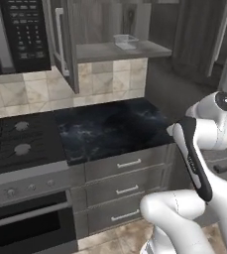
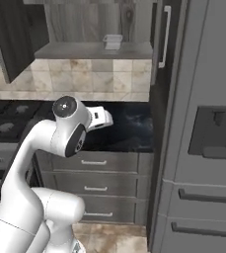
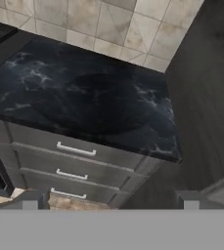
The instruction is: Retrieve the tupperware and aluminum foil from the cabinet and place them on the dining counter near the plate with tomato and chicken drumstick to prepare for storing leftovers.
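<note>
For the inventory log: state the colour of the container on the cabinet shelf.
The tupperware is translucent grey-white, shown best in the left base view.

The cabinet stands open, with its grey shelf exposed. The tupperware rests directly on the shelf, toward its right part, upright. Below, against the tiled wall, the black marbled tabletop lies beside the stove, which adjoins its left edge. The tabletop sits over three grey drawers.
</note>
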### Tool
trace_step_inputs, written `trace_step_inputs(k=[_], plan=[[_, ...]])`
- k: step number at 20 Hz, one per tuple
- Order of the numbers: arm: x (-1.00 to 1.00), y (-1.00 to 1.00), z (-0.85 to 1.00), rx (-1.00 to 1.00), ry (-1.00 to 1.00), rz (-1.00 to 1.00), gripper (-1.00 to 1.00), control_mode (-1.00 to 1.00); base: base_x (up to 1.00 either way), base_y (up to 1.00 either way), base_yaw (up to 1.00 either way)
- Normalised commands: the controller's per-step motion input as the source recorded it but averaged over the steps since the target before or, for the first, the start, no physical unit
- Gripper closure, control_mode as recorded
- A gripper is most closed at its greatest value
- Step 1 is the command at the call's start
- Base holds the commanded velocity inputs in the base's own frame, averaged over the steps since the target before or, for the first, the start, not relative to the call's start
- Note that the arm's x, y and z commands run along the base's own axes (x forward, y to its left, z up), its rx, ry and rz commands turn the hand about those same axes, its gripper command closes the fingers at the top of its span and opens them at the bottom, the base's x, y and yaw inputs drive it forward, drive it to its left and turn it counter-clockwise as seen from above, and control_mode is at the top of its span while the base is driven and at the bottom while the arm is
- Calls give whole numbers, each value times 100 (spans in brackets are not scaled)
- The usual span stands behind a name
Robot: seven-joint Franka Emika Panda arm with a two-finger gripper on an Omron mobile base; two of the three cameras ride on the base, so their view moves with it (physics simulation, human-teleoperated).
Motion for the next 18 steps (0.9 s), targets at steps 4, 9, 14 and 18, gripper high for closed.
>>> trace_step_inputs(k=[4,9,14,18], plan=[[0,0,0,0,0,0,-100,100,49,14,23],[0,0,0,0,0,0,-100,100,57,-12,15],[0,0,0,0,0,0,-100,100,64,-24,12],[0,0,0,0,0,0,-100,100,65,-46,9]])
